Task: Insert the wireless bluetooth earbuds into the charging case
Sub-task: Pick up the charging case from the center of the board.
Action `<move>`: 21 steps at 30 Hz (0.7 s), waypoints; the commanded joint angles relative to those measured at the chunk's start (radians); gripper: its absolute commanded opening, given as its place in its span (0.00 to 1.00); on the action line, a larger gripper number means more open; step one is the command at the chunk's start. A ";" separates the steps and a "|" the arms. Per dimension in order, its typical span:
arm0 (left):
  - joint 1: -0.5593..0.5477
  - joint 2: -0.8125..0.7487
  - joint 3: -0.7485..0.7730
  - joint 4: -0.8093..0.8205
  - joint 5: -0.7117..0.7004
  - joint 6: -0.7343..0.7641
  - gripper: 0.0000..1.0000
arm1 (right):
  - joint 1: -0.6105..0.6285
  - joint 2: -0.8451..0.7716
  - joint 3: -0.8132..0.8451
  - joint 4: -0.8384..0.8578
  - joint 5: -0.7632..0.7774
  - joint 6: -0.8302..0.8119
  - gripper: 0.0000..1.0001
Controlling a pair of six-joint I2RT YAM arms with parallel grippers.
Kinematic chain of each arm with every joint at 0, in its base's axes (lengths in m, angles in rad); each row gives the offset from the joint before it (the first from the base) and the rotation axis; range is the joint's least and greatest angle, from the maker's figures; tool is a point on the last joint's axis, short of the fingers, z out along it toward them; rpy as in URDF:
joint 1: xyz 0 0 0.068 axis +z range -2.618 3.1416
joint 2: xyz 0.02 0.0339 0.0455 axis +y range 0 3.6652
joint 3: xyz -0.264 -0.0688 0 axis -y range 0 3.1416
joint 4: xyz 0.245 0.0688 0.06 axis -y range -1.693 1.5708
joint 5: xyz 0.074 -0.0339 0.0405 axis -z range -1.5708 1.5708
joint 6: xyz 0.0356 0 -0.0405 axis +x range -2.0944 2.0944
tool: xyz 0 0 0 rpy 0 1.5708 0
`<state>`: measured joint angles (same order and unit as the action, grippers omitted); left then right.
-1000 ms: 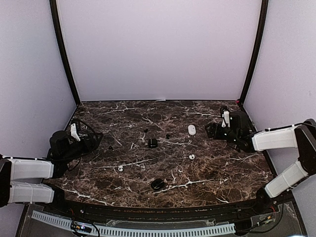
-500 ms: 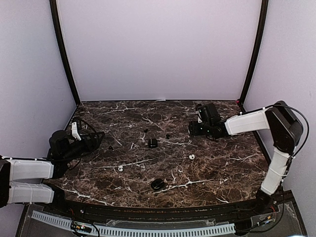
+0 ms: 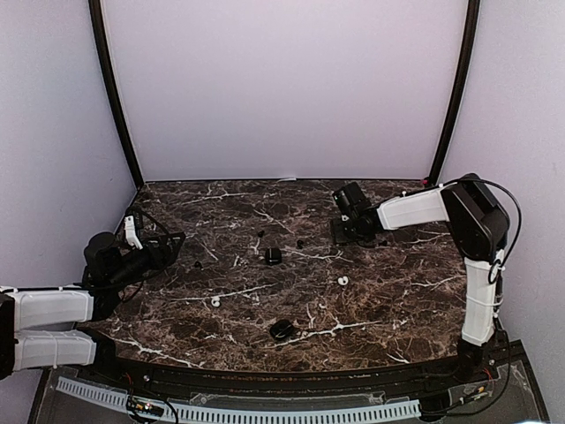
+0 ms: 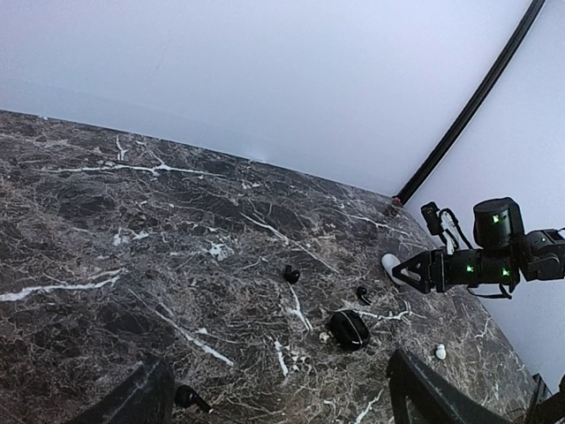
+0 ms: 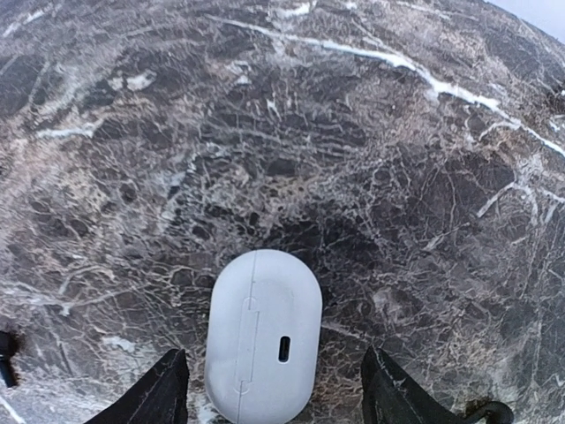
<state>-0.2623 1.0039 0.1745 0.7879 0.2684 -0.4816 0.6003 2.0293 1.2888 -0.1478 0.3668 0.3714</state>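
A white charging case (image 5: pixel 263 344) lies closed on the marble, its port facing up. My right gripper (image 5: pixel 275 397) is open and straddles it, with a gap between each finger and the case. In the top view the right gripper (image 3: pixel 339 231) covers that case. Two white earbuds (image 3: pixel 342 281) (image 3: pixel 215 301) and four black earbuds (image 3: pixel 260 233) (image 3: pixel 299 243) (image 3: pixel 197 264) lie scattered on the table. My left gripper (image 3: pixel 163 246) hovers open and empty at the left side. The left wrist view shows the white case (image 4: pixel 391 263) under the right gripper (image 4: pixel 424 269).
One black case (image 3: pixel 273 256) sits mid-table and another black case (image 3: pixel 282 329) lies near the front edge. A black frame post (image 3: pixel 452 97) and the right wall stand close behind the right arm. The marble table (image 3: pixel 397 300) ends at the back wall.
My right arm has swung left from the table's right edge to the white case, and its jaws have narrowed. The left gripper has shifted slightly up and back.
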 commanded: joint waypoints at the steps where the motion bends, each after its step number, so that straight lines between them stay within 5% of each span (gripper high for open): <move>1: -0.003 -0.004 -0.012 0.011 0.000 0.013 0.96 | 0.009 0.023 0.042 -0.038 0.031 0.014 0.66; 21: -0.004 0.007 -0.007 0.009 -0.006 0.013 0.96 | 0.008 0.071 0.094 -0.053 0.015 0.017 0.47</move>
<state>-0.2623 1.0103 0.1745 0.7879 0.2649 -0.4808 0.6014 2.0796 1.3582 -0.1997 0.3775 0.3836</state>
